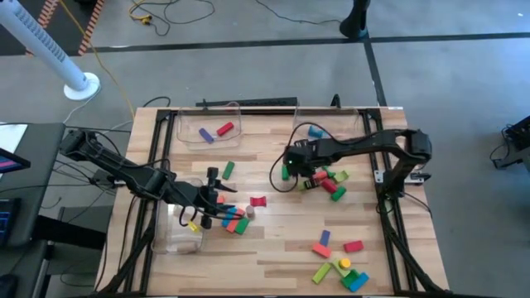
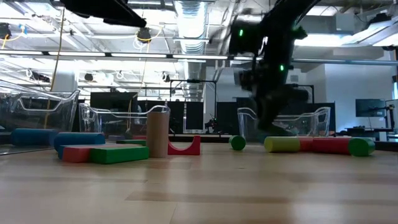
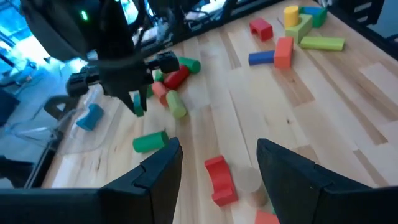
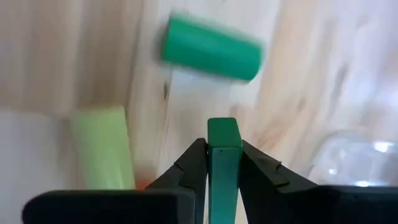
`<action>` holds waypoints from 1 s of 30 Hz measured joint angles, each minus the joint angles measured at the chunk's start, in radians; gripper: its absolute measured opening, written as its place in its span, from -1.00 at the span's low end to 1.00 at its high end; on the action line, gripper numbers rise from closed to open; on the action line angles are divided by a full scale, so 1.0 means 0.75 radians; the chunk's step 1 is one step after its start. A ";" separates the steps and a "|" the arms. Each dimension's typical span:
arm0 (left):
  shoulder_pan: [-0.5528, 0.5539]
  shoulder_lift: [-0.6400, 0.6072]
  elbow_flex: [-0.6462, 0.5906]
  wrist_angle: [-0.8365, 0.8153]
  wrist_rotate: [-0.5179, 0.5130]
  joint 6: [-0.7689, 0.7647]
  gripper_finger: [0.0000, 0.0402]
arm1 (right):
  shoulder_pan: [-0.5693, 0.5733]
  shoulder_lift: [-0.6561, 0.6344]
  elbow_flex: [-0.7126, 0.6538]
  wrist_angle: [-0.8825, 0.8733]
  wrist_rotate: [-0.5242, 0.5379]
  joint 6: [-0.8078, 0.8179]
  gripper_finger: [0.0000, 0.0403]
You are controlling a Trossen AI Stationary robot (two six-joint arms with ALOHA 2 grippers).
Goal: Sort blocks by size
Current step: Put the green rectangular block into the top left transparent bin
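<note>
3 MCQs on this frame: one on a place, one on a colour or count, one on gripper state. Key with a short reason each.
1. Where is the red arch block?
A. in the far clear bin
B. on the bare table between the two grippers
C. in the pile at the near right corner

2. What colour is the block in the right gripper?
A. green
B. red
C. purple

3. How does the left gripper stand?
A. shut on a yellow bar
B. shut on nothing
C. open, holding nothing

Key: 1 B, the high view shows it lying alone on the wood, right of the left gripper and nearer than the right one. 2 A, the right wrist view shows a thin green block pinched between the fingers, with a green cylinder lying beyond. 3 C, the left wrist view shows both fingers apart with only the table and blocks lying on it seen between them.
</note>
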 joint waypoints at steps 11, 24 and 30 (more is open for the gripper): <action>0.001 0.000 0.000 0.222 -0.026 0.106 0.00 | 0.186 -0.295 0.001 0.387 -0.003 0.153 -0.52; 0.067 0.029 0.000 0.459 0.064 0.048 0.00 | 0.462 -0.354 0.002 1.034 -0.006 0.093 -0.52; 0.093 0.097 0.000 0.585 0.102 0.026 0.00 | 0.512 -0.354 0.002 1.169 -0.007 0.075 -0.52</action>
